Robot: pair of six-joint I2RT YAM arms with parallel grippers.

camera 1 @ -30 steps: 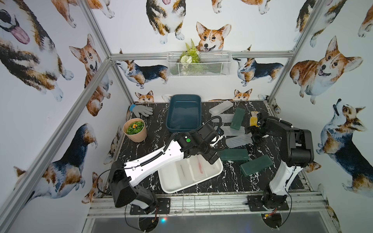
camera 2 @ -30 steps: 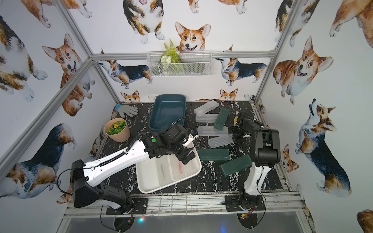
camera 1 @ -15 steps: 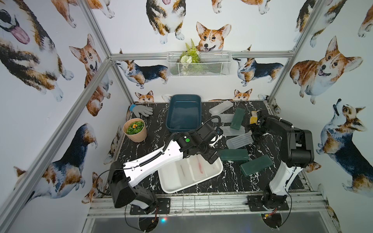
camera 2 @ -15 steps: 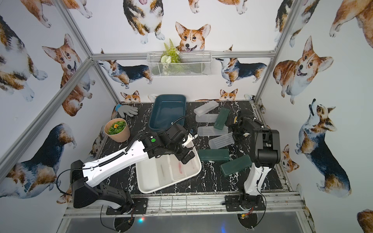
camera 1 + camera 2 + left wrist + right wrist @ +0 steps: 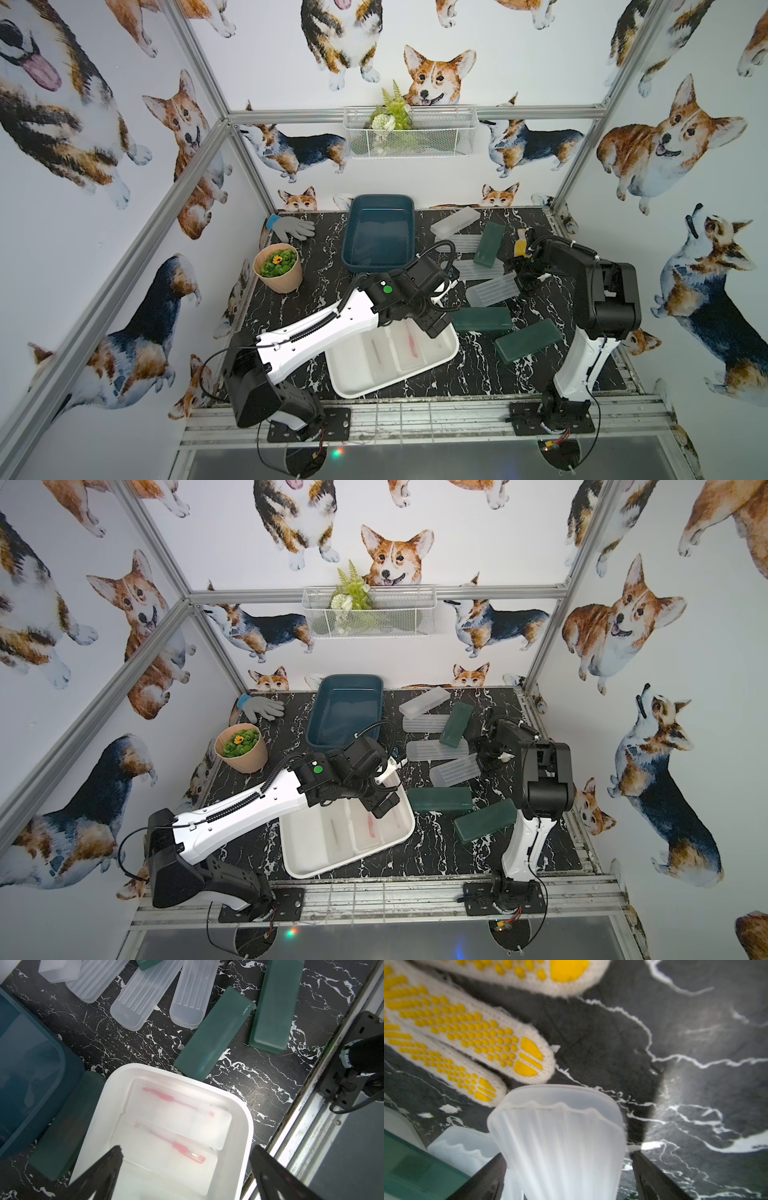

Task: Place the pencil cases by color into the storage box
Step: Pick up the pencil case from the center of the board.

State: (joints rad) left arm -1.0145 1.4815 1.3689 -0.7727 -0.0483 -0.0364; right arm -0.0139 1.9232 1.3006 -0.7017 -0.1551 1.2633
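table (image 5: 478, 374): black marble; everything listed lies on it.
white box (image 5: 357, 374): near the front edge, set askew.
frosted cases (image 5: 178, 1118): flat and side by side in white box; pink pens show through two.
teal box (image 5: 378, 237): at the back, beyond white box.
green cases: four, all on the table. One (image 5: 62, 1126) lies between teal box and white box, one (image 5: 482, 319) just beside white box, one (image 5: 527, 341) nearer the right arm's base, one (image 5: 489, 244) further back, across a loose case.
loose cases: frosted, right of teal box; a smooth one (image 5: 455, 221) furthest back, ribbed ones (image 5: 484, 270) in front of it.
ribbed case (image 5: 492, 291): frontmost of these, one end between right gripper's fingers.
left gripper (image 5: 187, 1148): over white box, fingers spread wide, holding nothing.
right gripper (image 5: 568, 1156): low over the table, fingers spread astride ribbed case; a gap shows at one finger, and contact at the other cannot be told.
yellow glove (image 5: 467, 1028): just beyond ribbed case's end.
grey glove (image 5: 293, 227): back left corner.
pot (image 5: 278, 270): green plant inside, left of teal box.
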